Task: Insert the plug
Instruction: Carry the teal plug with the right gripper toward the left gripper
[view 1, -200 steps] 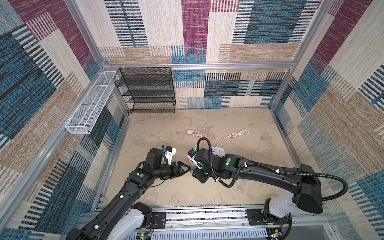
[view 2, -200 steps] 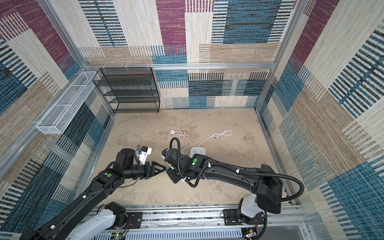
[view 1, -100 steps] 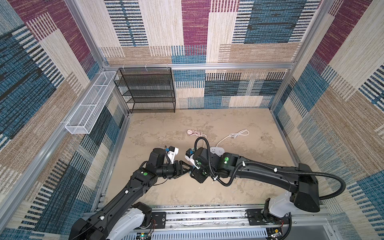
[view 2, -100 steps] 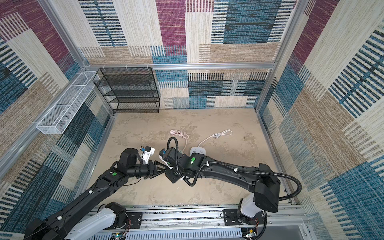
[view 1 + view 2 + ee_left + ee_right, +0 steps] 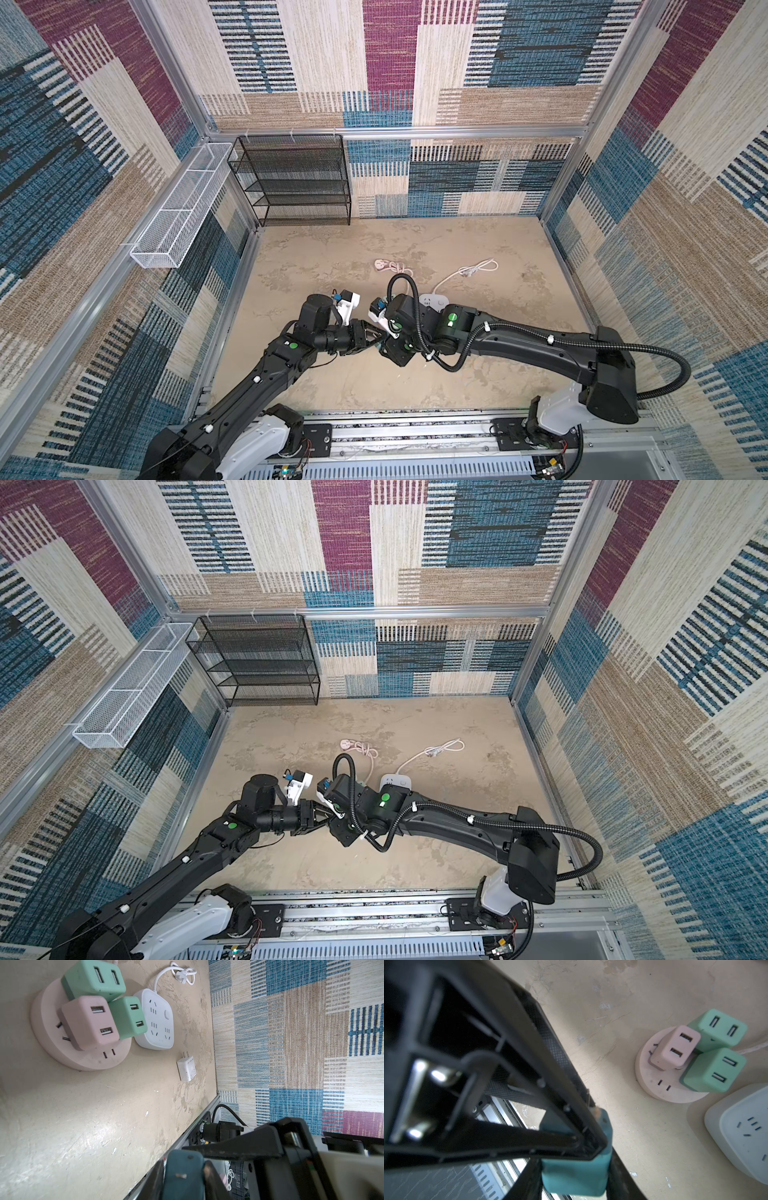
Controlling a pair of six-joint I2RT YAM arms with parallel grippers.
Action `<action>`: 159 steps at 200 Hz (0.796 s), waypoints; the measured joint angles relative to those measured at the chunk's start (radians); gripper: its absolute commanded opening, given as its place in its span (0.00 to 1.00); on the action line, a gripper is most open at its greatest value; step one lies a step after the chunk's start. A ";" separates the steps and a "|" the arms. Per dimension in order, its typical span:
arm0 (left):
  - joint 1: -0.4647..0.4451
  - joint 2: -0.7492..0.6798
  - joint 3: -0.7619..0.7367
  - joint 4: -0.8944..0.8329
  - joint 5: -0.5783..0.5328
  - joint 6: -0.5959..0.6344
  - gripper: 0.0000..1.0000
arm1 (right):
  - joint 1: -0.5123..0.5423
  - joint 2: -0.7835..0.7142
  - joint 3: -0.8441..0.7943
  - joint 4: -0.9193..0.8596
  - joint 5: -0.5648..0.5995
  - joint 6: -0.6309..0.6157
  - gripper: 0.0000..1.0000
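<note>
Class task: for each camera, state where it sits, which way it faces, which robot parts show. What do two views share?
Both top views: overhead, looking down at the table; left arm and right arm show.
Left wrist: on the left arm, facing the pink socket hub; left claw grips the teal plug.
Right wrist: on the right arm, facing the same hub; right claw grips that plug.
Shared: both wrist views show hub and plug.

The teal plug (image 5: 575, 1176) is showing smooth matt plastic, slightly scuffed. The round pink socket (image 5: 83, 1059) and the white power strip (image 5: 158, 1022) are looking like satin plastic, faintly soiled. The tabletop (image 5: 72, 1126) is appearing rough, mottled and dully shiny. The walls (image 5: 415, 62) are wearing woven carpet-like cloth.
</note>
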 measured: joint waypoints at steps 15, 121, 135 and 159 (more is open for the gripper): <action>0.000 0.000 0.000 0.005 -0.001 0.003 0.27 | -0.001 0.004 0.007 -0.006 0.002 0.000 0.00; 0.000 0.001 -0.006 0.009 -0.027 -0.003 0.34 | -0.002 0.032 0.025 -0.010 0.034 -0.021 0.00; 0.000 0.001 -0.006 0.010 -0.027 -0.003 0.37 | -0.004 0.033 0.027 -0.011 0.032 -0.023 0.00; 0.000 0.001 -0.005 0.007 -0.030 -0.003 0.41 | -0.011 0.043 0.029 -0.003 0.035 -0.029 0.00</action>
